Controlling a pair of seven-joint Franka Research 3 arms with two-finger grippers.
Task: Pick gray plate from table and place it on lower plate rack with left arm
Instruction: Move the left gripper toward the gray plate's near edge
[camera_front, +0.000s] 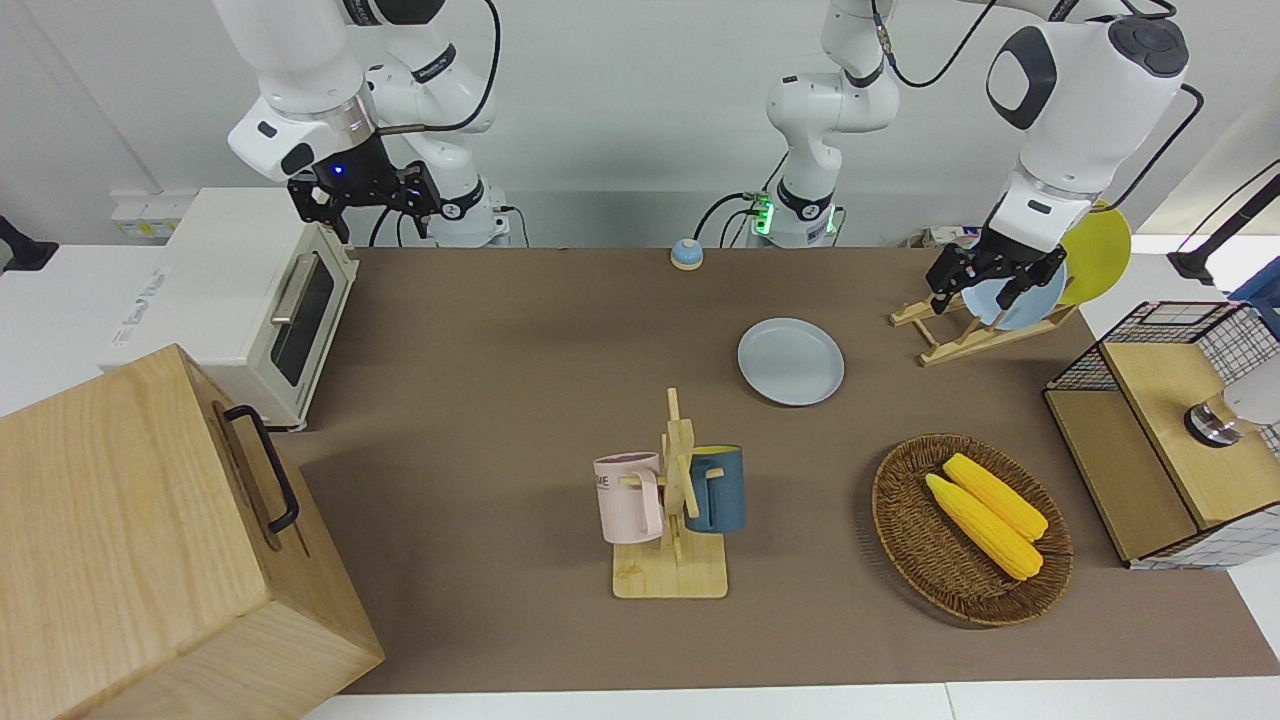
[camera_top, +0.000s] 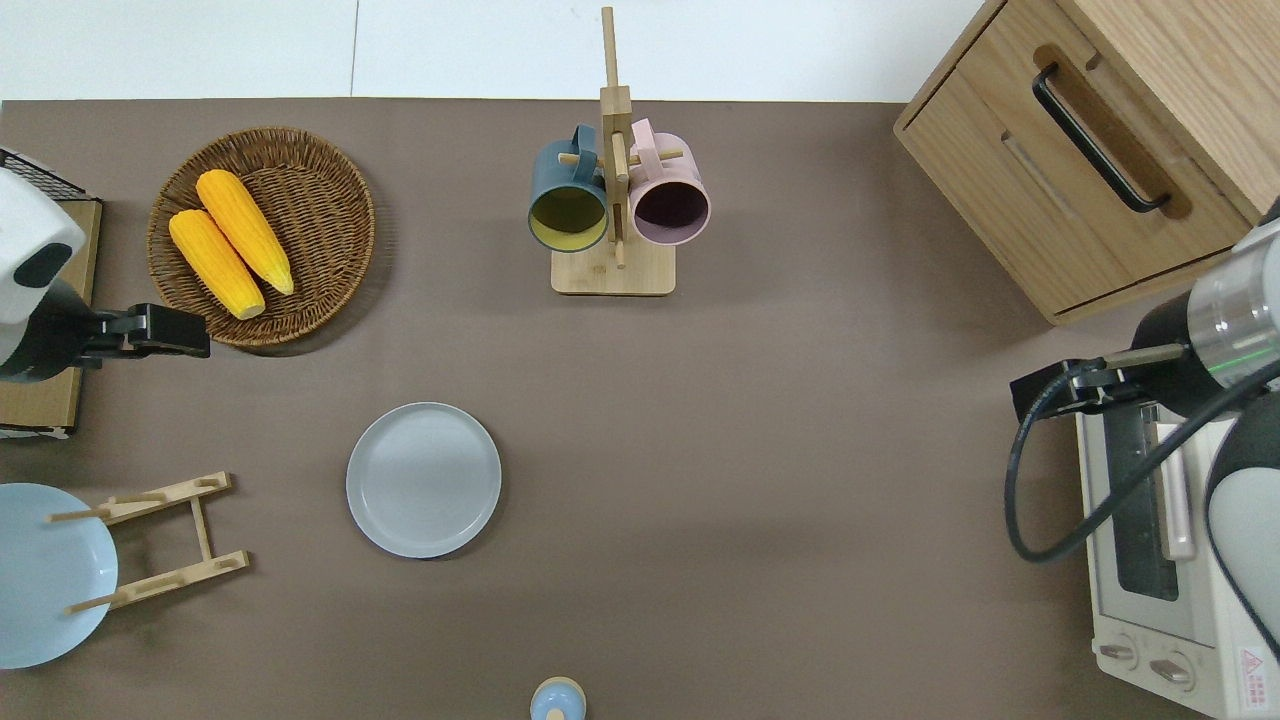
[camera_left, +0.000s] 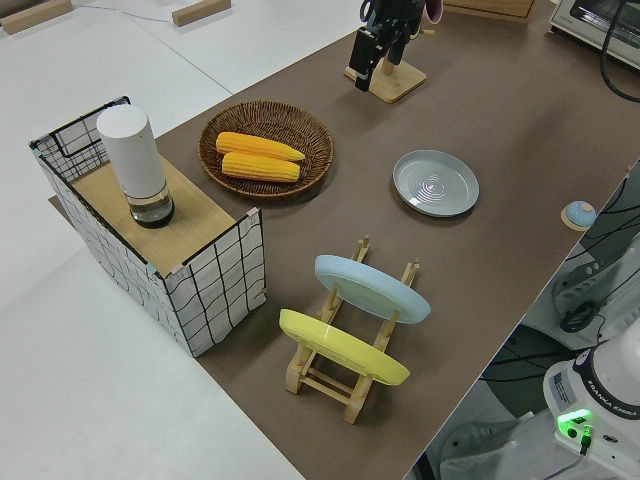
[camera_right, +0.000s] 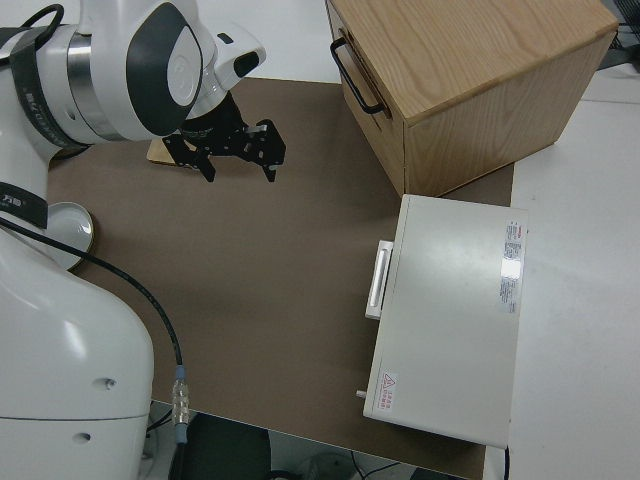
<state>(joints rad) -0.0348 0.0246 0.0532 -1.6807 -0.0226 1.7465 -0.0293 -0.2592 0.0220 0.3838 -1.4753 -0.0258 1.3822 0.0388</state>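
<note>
Brown table (camera_front: 480, 400). Gray plate (camera_top: 424, 479) lies flat on it, beside the plate rack (camera_top: 165, 540), toward the right arm's end from it. Rack holds a light-blue plate (camera_left: 372, 287) and a yellow plate (camera_left: 342, 346). Left gripper (camera_front: 993, 277) is up in the air, fingers spread, holding nothing. Right arm parked.

The gray plate (camera_top: 423, 479) is round, pale and plain with a shallow raised rim, and lies flat on the brown worktop (camera_top: 760, 420). The lower plate rack (camera_top: 191, 493), slanted light wood slats with pegs, stands beside it toward the left arm's end, holding two plates on edge.
</note>
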